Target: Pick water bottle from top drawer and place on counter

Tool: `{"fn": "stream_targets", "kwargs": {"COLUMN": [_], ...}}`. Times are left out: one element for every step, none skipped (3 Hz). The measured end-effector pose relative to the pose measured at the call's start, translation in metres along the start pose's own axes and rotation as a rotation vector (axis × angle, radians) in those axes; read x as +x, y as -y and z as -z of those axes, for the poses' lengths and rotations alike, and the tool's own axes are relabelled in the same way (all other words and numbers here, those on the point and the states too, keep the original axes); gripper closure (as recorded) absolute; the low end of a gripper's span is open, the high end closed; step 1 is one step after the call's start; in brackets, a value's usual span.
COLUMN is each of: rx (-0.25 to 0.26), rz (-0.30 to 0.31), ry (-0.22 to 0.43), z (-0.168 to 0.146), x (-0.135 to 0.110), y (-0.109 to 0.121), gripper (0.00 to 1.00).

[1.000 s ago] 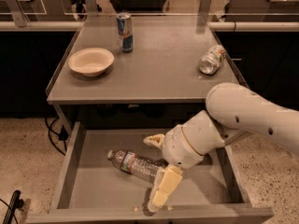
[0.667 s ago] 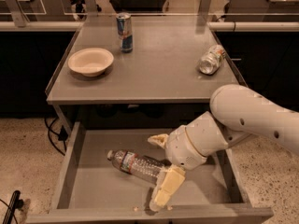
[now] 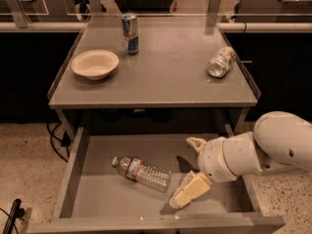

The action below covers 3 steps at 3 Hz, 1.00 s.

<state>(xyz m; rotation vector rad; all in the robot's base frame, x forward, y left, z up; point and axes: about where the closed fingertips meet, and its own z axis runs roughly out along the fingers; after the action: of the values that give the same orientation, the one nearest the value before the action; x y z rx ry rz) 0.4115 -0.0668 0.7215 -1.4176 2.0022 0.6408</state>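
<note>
The water bottle (image 3: pixel 141 172) lies on its side in the open top drawer (image 3: pixel 83 199), white cap pointing left, label band near the cap. My gripper (image 3: pixel 191 167) is inside the drawer just right of the bottle's base. It is open and empty. One cream finger (image 3: pixel 197 143) points up-left and the other (image 3: pixel 189 191) points down-left near the drawer's front. The bottle's base lies close to the lower finger, and I cannot tell if they touch. The counter (image 3: pixel 161 77) is above the drawer.
On the counter are a cream bowl (image 3: pixel 95 64) at the left, a blue-and-silver can (image 3: pixel 130 33) at the back, and a silver can lying at the right. A glass rail runs behind the counter. My white arm (image 3: pixel 273 147) reaches in from the right.
My gripper and arm have shifted to the right, away from the middle of the bottle. The bottle has not moved.
</note>
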Motion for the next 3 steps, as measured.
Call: {"fn": "stream_targets", "kwargs": {"rx": [0.09,0.09,0.097], "rz": [-0.041,-0.041,-0.047], "ry": [0.028,0.028,0.052], "z": [-0.001,-0.001,-0.016], "x": [0.019,0.019,0.015], "y": [0.038,0.038,0.044], "gripper": [0.0,0.0,0.0]}}
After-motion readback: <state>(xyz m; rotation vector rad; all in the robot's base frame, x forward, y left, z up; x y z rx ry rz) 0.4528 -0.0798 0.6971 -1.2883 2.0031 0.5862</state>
